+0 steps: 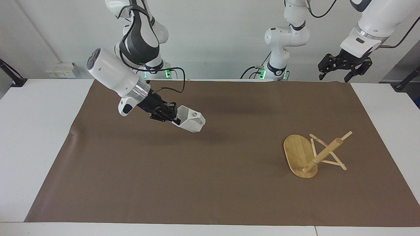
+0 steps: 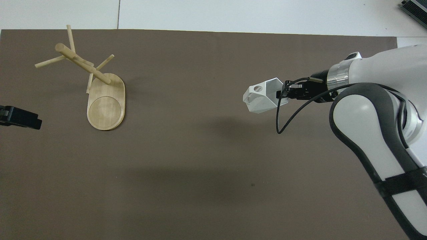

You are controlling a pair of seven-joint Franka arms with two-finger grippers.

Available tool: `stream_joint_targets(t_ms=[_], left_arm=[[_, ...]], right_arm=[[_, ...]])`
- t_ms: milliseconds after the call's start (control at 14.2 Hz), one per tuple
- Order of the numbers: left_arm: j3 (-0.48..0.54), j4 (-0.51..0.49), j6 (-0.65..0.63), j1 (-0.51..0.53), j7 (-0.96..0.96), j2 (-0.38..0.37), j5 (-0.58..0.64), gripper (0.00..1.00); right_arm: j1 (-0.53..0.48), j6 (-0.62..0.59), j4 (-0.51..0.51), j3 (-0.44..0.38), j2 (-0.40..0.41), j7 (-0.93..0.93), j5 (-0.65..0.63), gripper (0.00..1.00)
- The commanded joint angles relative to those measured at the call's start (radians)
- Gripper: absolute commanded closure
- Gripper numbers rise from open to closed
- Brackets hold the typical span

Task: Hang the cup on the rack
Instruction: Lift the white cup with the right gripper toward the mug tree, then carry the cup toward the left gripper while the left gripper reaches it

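Observation:
The white faceted cup (image 1: 192,123) (image 2: 262,98) hangs in the air above the brown mat, tipped on its side, its handle with the round hole facing up. My right gripper (image 1: 175,118) (image 2: 282,95) is shut on the cup's rim. The bamboo rack (image 1: 323,154) (image 2: 83,65) rests with its oval base on the mat toward the left arm's end, well apart from the cup, with thin pegs crossing its post. My left gripper (image 1: 334,77) (image 2: 20,118) waits open and holds nothing, raised over the mat at the rack's end.
The brown mat (image 1: 210,183) covers most of the white table (image 1: 32,131). Only the rack stands on it. Both arm bases stand along the table's edge at the robots' side.

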Motion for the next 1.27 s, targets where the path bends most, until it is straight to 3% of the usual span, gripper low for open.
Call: stream_joint_targets(t_ms=[0,141,422,704,1196], left_arm=[[-0.003,-0.025,-0.005,0.010,-0.007,-0.025,-0.004,0.00],[-0.003,-0.025,0.003,-0.001,-0.033,-0.025,-0.004,0.00],[-0.017,-0.025,0.038,-0.010,-0.258,-0.024,-0.060,0.00],[-0.069,-0.031,0.079,-0.010,-0.583,-0.022,-0.158,0.00],[-0.075,-0.056,0.228,-0.032,-1.167,-0.006,-0.399,0.00]], right_arm=[[-0.011,-0.020,0.009,0.035,-0.009,0.013,0.079,1.00],[-0.011,-0.012,0.009,0.052,-0.009,0.013,0.143,1.00],[-0.009,0.015,0.014,0.075,-0.009,0.013,0.243,1.00],[-0.009,0.118,0.014,0.136,-0.002,0.015,0.283,1.00],[-0.008,0.265,0.014,0.222,0.008,0.039,0.355,1.00]])
